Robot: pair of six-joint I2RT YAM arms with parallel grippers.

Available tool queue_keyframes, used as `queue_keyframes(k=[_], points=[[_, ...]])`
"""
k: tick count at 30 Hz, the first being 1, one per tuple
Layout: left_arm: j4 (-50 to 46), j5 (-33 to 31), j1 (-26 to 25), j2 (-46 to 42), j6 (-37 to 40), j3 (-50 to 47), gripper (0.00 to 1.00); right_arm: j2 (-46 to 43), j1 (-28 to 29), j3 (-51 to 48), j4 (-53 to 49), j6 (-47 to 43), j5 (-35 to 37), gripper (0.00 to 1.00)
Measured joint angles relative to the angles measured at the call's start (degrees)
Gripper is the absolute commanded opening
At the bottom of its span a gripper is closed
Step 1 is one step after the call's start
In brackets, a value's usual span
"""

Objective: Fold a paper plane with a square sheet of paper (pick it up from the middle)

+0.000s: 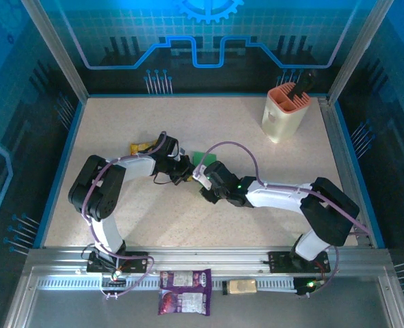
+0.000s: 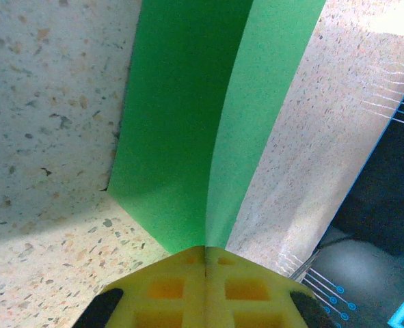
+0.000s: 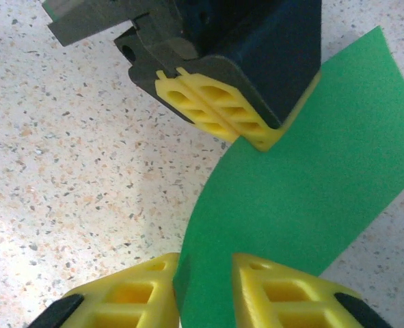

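Now the left pincer (image 2: 205,258) is clamped tight on the square sheet of paper (image 2: 188,123), which curls up green mid-frame from the speckled counter (image 2: 44,102). At the bottom of the right wrist view, the right pincer (image 3: 205,277) straddles the sheet's edge, pads a little apart.

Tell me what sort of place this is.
Likely a robotics lab or demo cell: left arm and right arm bolted to an aluminium frame, speckled table, blue circuit-patterned wall panels.
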Motion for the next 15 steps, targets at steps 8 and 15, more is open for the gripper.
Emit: queue_keyframes(k=[8, 15], points=[[-0.96, -0.46, 0.11, -0.37, 0.11, -0.02, 0.29, 0.31, -2.08, 0.00, 0.50, 1.95, -5.99, 0.01], [-7.04, -4.33, 3.30, -7.17, 3.61, 0.22, 0.48, -0.79, -6.58, -1.99, 1.09, 4.17, -15.98, 0.00]])
